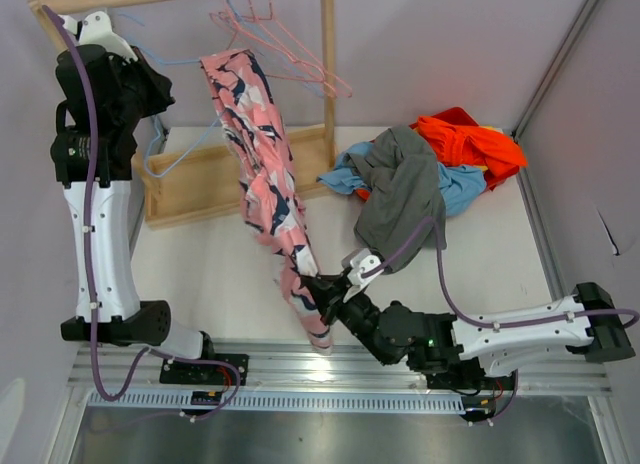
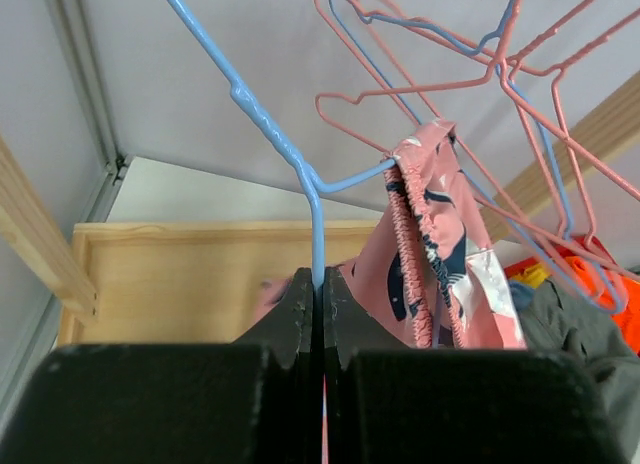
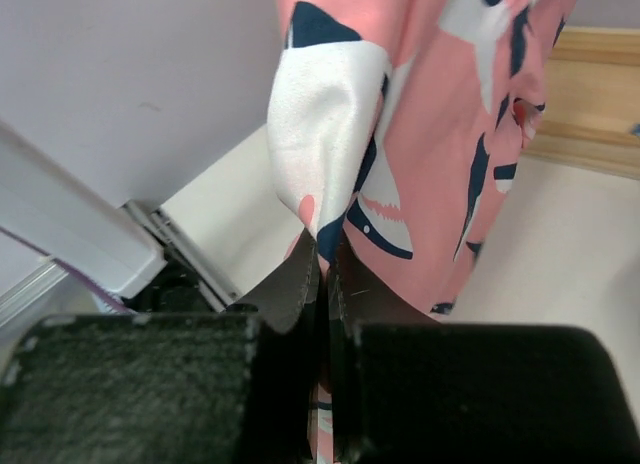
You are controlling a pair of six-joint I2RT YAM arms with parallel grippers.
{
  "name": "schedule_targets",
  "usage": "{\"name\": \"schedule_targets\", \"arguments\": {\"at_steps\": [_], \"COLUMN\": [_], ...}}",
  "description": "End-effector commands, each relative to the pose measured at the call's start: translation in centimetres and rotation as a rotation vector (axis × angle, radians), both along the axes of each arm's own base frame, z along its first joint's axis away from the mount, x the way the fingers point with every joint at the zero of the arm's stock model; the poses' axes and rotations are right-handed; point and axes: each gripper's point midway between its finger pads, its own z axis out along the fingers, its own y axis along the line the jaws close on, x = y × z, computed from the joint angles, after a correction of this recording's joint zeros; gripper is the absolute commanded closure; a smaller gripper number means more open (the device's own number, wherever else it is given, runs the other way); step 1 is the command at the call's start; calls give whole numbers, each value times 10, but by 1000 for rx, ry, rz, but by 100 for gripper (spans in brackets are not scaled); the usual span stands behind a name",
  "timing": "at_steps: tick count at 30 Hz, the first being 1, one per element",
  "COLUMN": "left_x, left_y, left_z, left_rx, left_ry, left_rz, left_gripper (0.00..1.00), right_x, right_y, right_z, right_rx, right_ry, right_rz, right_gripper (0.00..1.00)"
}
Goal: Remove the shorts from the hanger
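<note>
Left wrist view shows the left tool (image 2: pixel 318 284) pinched shut on the blue hanger (image 2: pixel 316 219), while the right tool (image 3: pixel 325 269) clamps the hem of the pink patterned shorts (image 3: pixel 440 134).

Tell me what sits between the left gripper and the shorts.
Just the blue hanger wire: the left gripper is shut on it, and it bends across to the waistband of the shorts. The left wrist view shows this.

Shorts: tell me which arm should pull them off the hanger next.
Probably right. The right gripper is shut on the lower end of the shorts, free to draw them away; the left gripper is shut on the blue hanger, best used to steady it.
</note>
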Motion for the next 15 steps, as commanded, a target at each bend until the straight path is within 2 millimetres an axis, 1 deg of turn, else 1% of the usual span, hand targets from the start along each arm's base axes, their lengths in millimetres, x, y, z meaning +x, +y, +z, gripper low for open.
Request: {"name": "schedule_targets", "arguments": {"at_steps": [1, 2, 3, 4, 5, 6, 7, 8, 9, 10, 11, 12, 13, 14, 15], "left_x": [5, 3, 0, 1, -10, -15, -15, -21, -36, -40, -42, -58, -68, -68, -78], "left_y": [29, 29, 27, 24, 22, 20, 16, 13, 10, 3, -4, -8, -11, -13, -17], "left_z": [72, 72, 73, 62, 68, 68, 52, 49, 53, 39, 25, 19, 18, -4, -4], "left_rx": [13, 10, 8, 8, 10, 14, 14, 12, 12, 6, 0, -7, -14, -23, -30], "left_ry": [-258, -257, -258, -232, -250, -250, -209, -200, -210, -171, -137, -136, -140, -92, -96], "left_rz": [127, 124, 116, 99, 89, 79, 56, 41, 32, -9, -49, -60, -71, -81, -97], "left_gripper": [100, 100, 100, 100, 100, 100, 100, 100, 100, 100, 100, 100, 100, 100, 100], "right_x": [7, 13, 31, 38, 49, 79, 95, 107, 143, 159, 177, 185, 210, 226, 232], "right_y": [-22, -22, -28, -27, -30, -43, -46, -45, -65, -71, -70, -68, -80, -71, -66], "right_z": [-13, -5, 2, 12, 28, 39, 47, 57, 80, 89, 91, 116, 117, 108, 122], "right_rx": [-33, -29, -17, 4, 25, 44, 52, 64, 106, 115, 109, 159, 147, 120, 133], "right_ry": [13, -4, -12, -26, -45, -55, -66, -88, -106, -109, -107, -124, -121, -102, -121], "right_rz": [-70, -61, -100, -87, -105, -177, -198, -173, -255, -268, -277, -239, -277, -273, -241], "right_gripper": [100, 100, 100, 100, 100, 100, 100, 100, 100, 100, 100, 100, 100, 100, 100]}}
